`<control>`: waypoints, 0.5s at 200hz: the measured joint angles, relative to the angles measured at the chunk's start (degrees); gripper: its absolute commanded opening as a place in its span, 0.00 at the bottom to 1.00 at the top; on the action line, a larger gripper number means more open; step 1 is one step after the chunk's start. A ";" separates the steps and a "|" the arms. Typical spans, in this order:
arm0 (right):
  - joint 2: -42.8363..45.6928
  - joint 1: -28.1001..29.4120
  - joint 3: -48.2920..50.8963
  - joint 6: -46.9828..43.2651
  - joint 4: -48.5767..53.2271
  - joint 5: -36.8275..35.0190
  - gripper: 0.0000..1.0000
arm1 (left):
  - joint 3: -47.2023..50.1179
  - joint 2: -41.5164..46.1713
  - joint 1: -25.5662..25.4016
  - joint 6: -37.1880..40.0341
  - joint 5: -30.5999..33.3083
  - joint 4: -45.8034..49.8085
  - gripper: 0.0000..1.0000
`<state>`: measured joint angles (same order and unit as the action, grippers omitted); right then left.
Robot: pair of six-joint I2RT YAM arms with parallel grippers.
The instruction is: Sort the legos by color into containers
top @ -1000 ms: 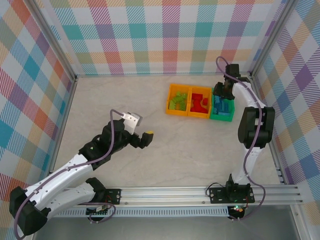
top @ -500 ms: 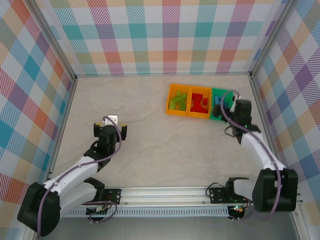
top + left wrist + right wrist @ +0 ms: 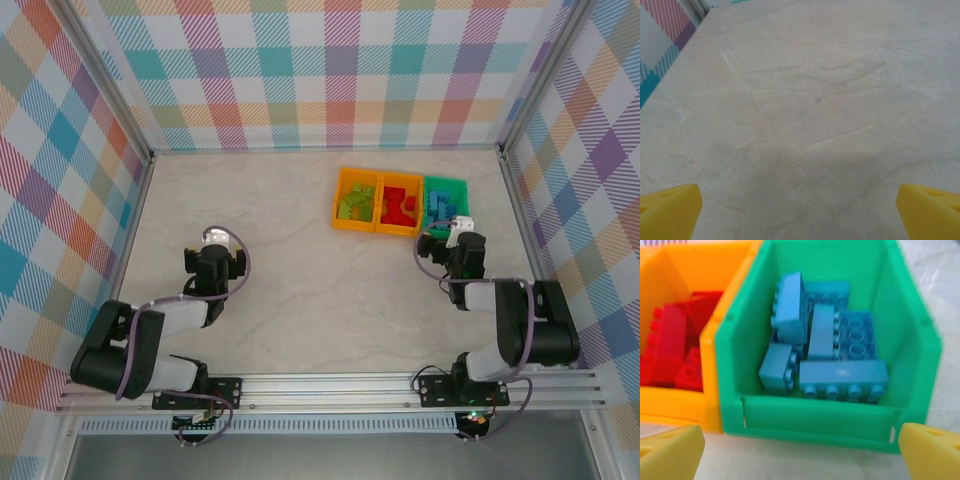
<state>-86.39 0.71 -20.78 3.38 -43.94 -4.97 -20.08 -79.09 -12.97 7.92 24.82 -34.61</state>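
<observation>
My left gripper and right gripper both hang with fingers spread wide, holding nothing. The legos lie in the containers at the top view's upper right: lime, red, blue, one color each. I judge sorting finished; next calls only for parking.

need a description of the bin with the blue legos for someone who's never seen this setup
On the table, toward its far right corner, sits a row of three joined bins. Take the green bin at the right end. Its neighbours are orange bins holding lime green bricks and red bricks; this one is the only green one and holds blue bricks.
</observation>
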 measured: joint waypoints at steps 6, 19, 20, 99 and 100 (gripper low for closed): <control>-0.94 0.02 0.04 -0.04 0.07 0.09 1.00 | -1.38 -1.53 0.74 -0.44 -1.31 -0.13 1.00; -1.44 0.00 -0.02 -0.04 -0.15 -0.15 1.00 | -4.13 -5.18 2.91 -1.77 -4.72 -2.32 1.00; -1.44 0.00 -0.02 -0.07 -0.22 -0.15 1.00 | -4.35 -5.57 3.17 -2.01 -5.09 -2.73 1.00; -1.42 0.07 -0.37 -0.04 -2.01 -1.01 1.00 | -4.46 -10.43 9.42 -5.79 -17.62 -8.72 1.00; -1.42 0.07 -0.37 -0.04 -2.03 -1.01 1.00 | -4.46 -10.43 9.42 -5.81 -17.70 -8.79 1.00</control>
<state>-87.81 0.78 -21.15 3.33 -45.98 -5.98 -24.53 -89.52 -3.55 2.11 7.11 -43.40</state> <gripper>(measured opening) 0.996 0.999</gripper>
